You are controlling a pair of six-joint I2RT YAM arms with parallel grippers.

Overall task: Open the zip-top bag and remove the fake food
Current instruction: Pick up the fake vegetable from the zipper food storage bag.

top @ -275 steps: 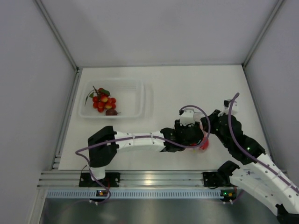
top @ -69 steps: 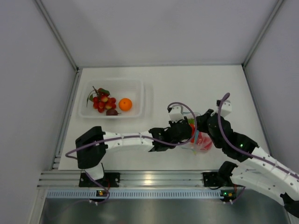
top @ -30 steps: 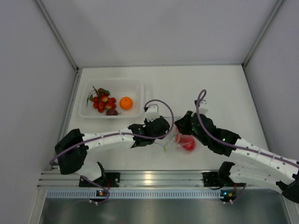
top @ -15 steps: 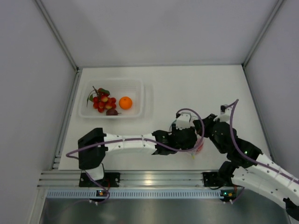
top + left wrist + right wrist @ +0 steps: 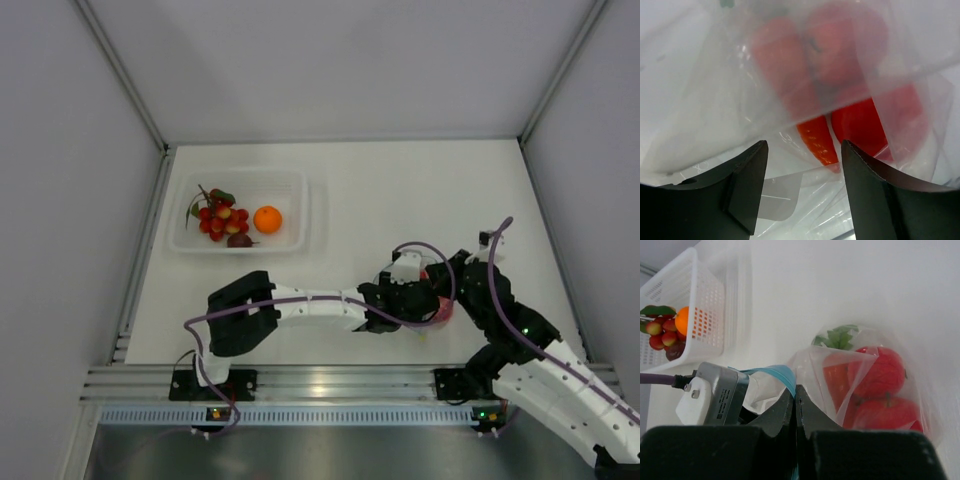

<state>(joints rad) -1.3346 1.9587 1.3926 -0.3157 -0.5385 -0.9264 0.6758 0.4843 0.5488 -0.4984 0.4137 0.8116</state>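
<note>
Looking at the bag (image 5: 860, 375), well right of the tray (image 5: 300, 215), I see its carrot (image 5: 816, 141) pointing tip-first at my left gripper (image 5: 802, 195), jaws apart; my right gripper (image 5: 796, 405) is pinched on the zip strip (image 5: 775, 372).

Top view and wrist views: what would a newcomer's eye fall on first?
First the red fake food packed inside the clear zip-top bag, lying at the right front of the table. The right tool is shut on the bag's teal strip; the left tool stands open just before the bag. At far left, a white tray holds a berry cluster and an orange.
</note>
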